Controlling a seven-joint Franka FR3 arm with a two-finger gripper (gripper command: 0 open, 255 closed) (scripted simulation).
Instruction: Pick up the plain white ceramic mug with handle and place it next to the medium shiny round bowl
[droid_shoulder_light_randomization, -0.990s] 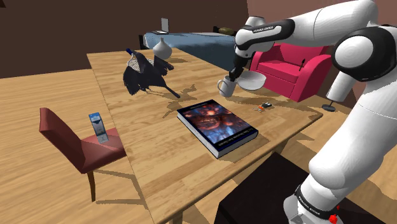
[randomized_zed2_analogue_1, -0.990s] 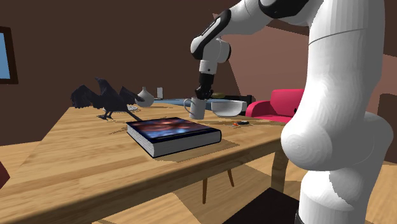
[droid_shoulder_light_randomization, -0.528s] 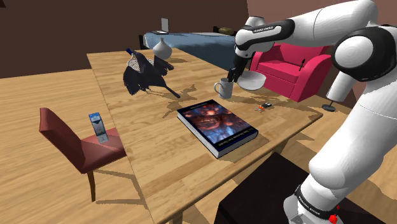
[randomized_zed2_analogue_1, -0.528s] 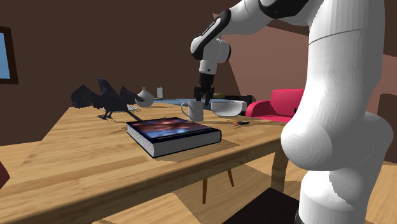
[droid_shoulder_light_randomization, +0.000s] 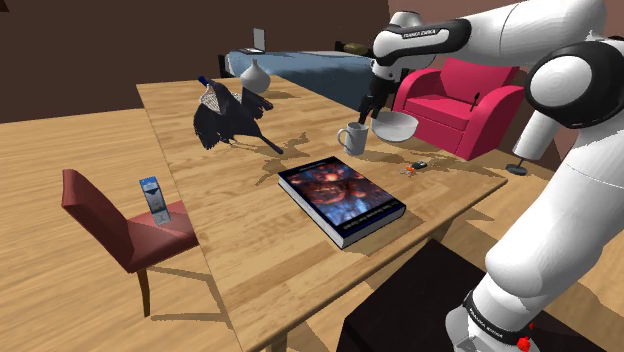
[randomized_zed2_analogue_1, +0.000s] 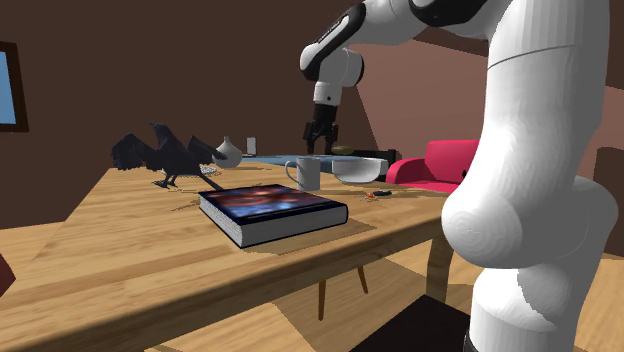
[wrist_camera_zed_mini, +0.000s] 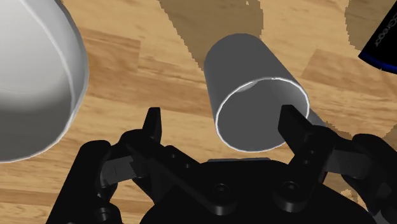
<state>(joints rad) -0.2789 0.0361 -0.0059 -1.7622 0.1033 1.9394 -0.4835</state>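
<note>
Mug (droid_shoulder_light_randomization: 352, 137) stands upright on the bench (droid_shoulder_light_randomization: 250, 225), just beside the bowl (droid_shoulder_light_randomization: 396, 126), long axis vertical. Pincer (randomized_zed2_analogue_1: 320, 141) hangs directly above the mug's rim, spread wider than the mug, gripping nothing. Placement looks done; a straight lift should clear it.

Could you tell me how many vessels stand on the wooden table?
3: a grey handled mug below the open black gripper, a white round bowl beside it, and a white vase at the far end.
</note>
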